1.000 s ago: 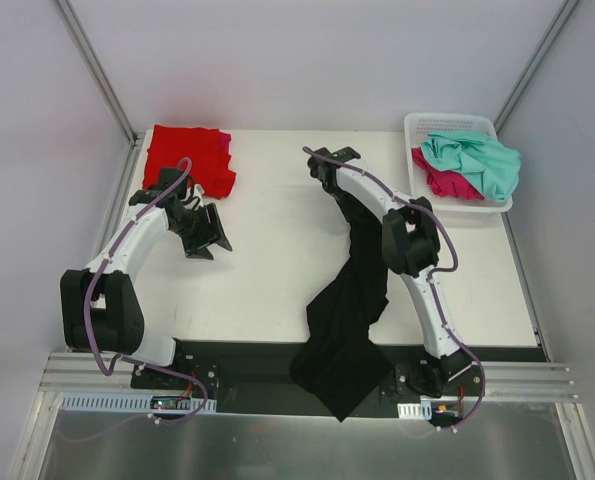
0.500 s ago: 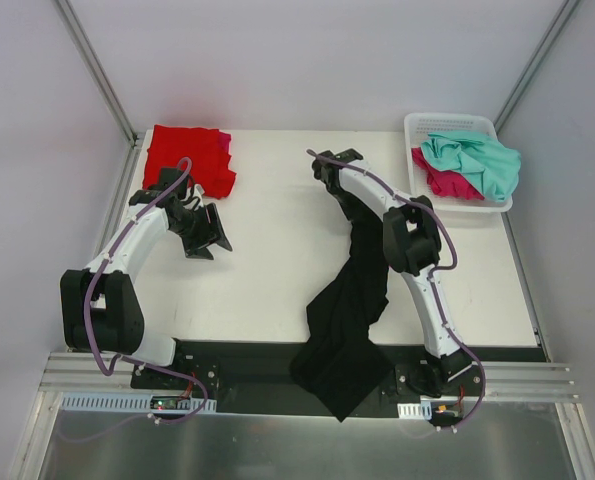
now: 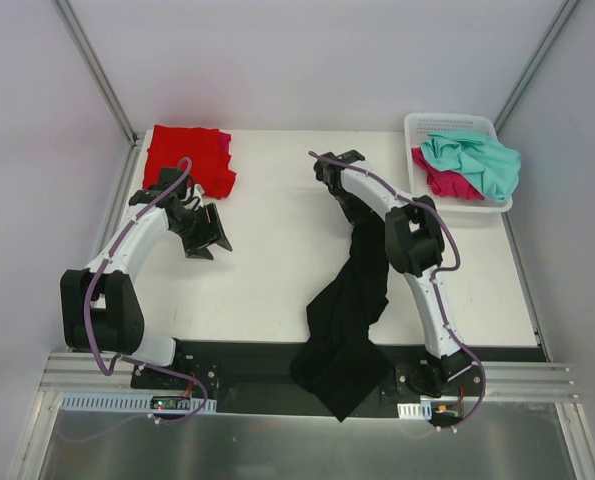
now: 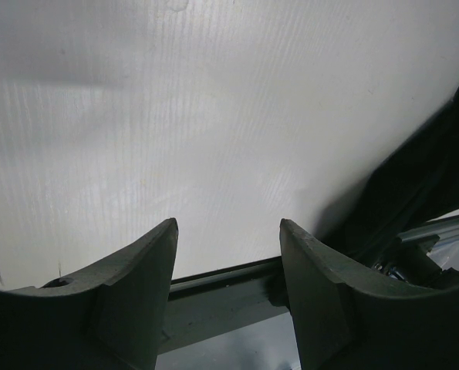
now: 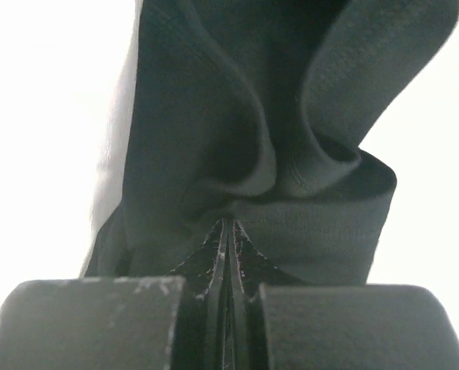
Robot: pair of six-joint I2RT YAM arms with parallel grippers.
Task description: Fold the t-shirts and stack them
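One black shirt (image 3: 349,300) trails in a crumpled strip from mid-table (image 3: 267,270) over the near edge. Since a second ago the right gripper (image 3: 329,168) at its far end has edged right and pinched shut on it, while the left gripper (image 3: 209,232) has stayed put, half open and holding nothing. Only the right wrist view shows the bunched fold caught between the closed fingers, and only the overhead view shows the red shirt (image 3: 182,155) lying on a pink shirt (image 3: 224,140) far left and a teal shirt (image 3: 477,160) heaped in the basket (image 3: 417,122).
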